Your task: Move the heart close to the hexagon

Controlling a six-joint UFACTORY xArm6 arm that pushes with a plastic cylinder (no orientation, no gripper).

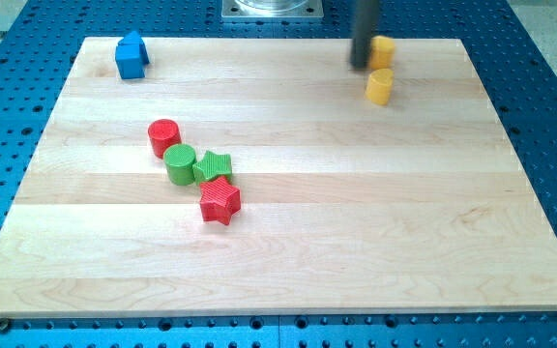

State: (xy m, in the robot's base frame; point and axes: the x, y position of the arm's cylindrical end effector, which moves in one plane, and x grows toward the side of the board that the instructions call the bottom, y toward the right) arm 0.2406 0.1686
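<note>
1. A pale wooden tabletop [288, 251] lies on a blue base with rows of small holes [549, 116].
2. My tip [360, 66] is the bottom end of a dark, blurry rod. It is near the view's top, a bit to the right of the middle.
3. There are no jaws here at all, only the plain rod, so there is nothing that spreads or pinches.
4. A yellow block [383, 49] sits right beside my tip, on its right side. It looks like it touches the rod, but the blur makes it hard to be sure. I cannot tell its shape because the rod hides part of it.
5. A second yellow block [380, 86] sits just below the first one, close to it. It is a little below and to the right of my tip. Its shape is also too small to make out, so I cannot say which yellow block is the heart and which is the hexagon.
6. A blue block [131, 56] stands far off in the view's top left corner. Just behind it is a second blue block, a triangle.
7. Four blocks sit in a bunch left of the middle, well apart from my tip.
8. The red round block [164, 137] is at the top left of the bunch.
9. The green round block [180, 162] touches it just below.
10. The green star [214, 166] is right beside the green round block.
11. The red star [220, 201] touches the green star from below.
</note>
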